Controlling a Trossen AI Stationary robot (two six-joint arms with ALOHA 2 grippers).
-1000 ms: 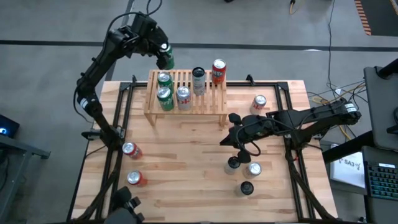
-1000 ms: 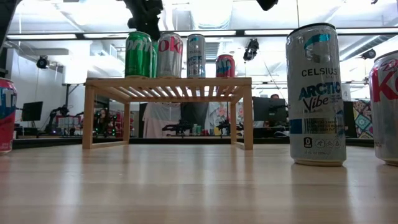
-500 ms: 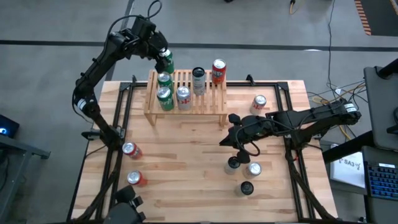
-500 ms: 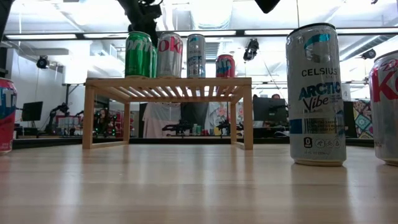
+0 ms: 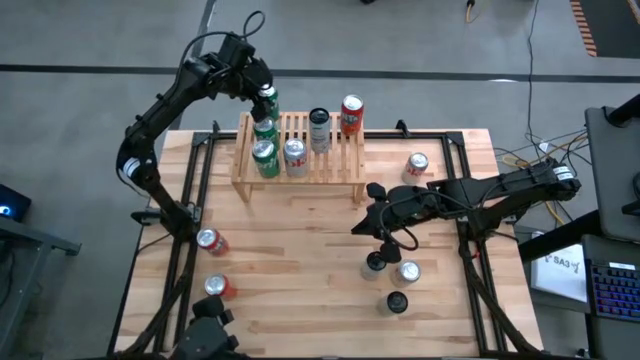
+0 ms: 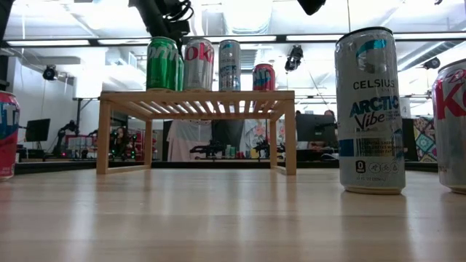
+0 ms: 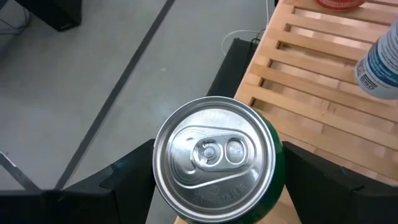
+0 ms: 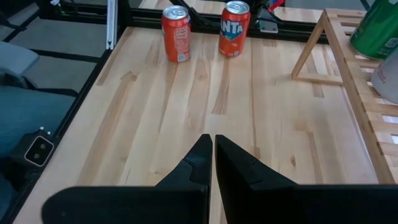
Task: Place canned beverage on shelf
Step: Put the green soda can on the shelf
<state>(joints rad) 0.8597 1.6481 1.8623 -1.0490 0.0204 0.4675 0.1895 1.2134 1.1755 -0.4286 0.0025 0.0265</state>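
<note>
My left gripper is shut on a green can with a silver top. It holds the can over the far left corner of the shelf, a low slatted wooden rack. Whether the can's bottom touches the slats is not visible. Two green cans, a silver can, a dark-topped can and a red can stand upright on the shelf. My right gripper hovers shut above the table's middle, holding nothing. My left gripper pinches the green can's side wall just below the top rim, one finger on each side. The fingers slant down from the table's far left. The can stays upright, its lid facing up.
Loose cans stand on the plank table: two red-orange ones near the left, one right of the shelf, and three by the right gripper. In the low view a Celsius can stands close.
My left gripper has sunk with the green can toward the shelf's far left corner, drifting slightly over it and rolling a little. The can stays upright in the hold.
</note>
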